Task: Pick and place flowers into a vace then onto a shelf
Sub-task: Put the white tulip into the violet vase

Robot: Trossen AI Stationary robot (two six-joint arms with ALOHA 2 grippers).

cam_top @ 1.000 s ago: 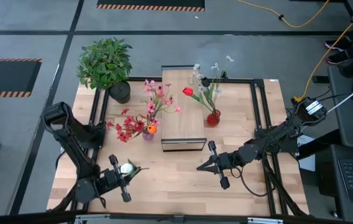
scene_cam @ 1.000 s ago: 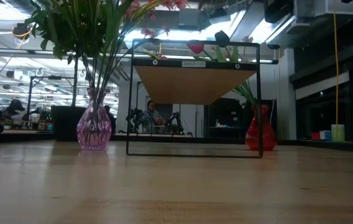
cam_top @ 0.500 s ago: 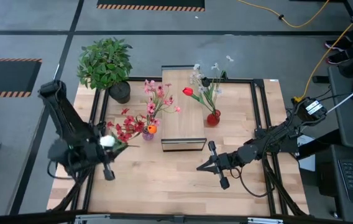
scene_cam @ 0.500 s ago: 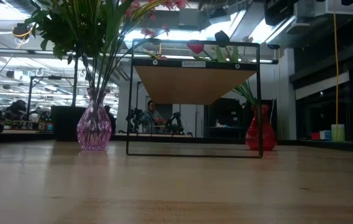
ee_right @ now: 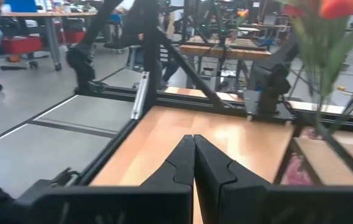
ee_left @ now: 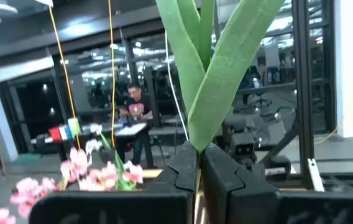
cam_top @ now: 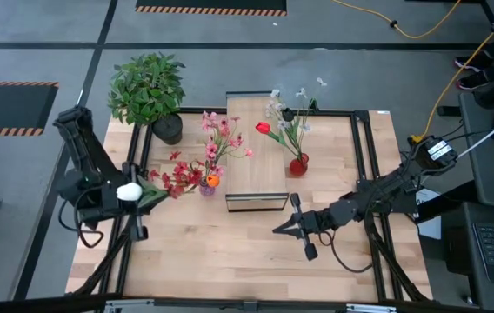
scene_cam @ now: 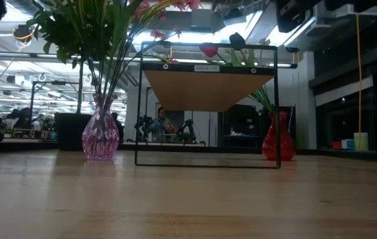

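Observation:
My left gripper [cam_top: 138,197] hangs above the table's left edge, shut on a loose flower with a white blossom [cam_top: 128,192] and long green leaves [ee_left: 217,68]. Level with the shelf's front, the purple vase [cam_top: 206,188] [scene_cam: 100,136] holds pink, red and orange flowers. A red vase [cam_top: 298,165] [scene_cam: 278,142] with a red tulip and pale blossoms stands by the shelf's right side. The light-wood shelf [cam_top: 254,148] [scene_cam: 208,89] sits mid-table at the far side. My right gripper [cam_top: 277,231] is shut and holds nothing, in front of the shelf. My left gripper pinches the flower between its two fingers at the foot of the green leaves [ee_left: 196,148]. The leaves stick out past the fingertips and spread there. The flower is lifted clear of the table; its white blossom sits beside the gripper in the high view.
A bushy green potted plant [cam_top: 147,87] stands at the far left corner. A black frame [cam_top: 364,174] runs round the tabletop. Bare wood [cam_top: 230,252] lies across the near half of the table. People sit at desks in the room behind.
My left gripper has risen from the near-left part of the table and gone toward the left and far edges, rolling as it went. It stayed shut on the white flower, which has come up with it, clear of the table.

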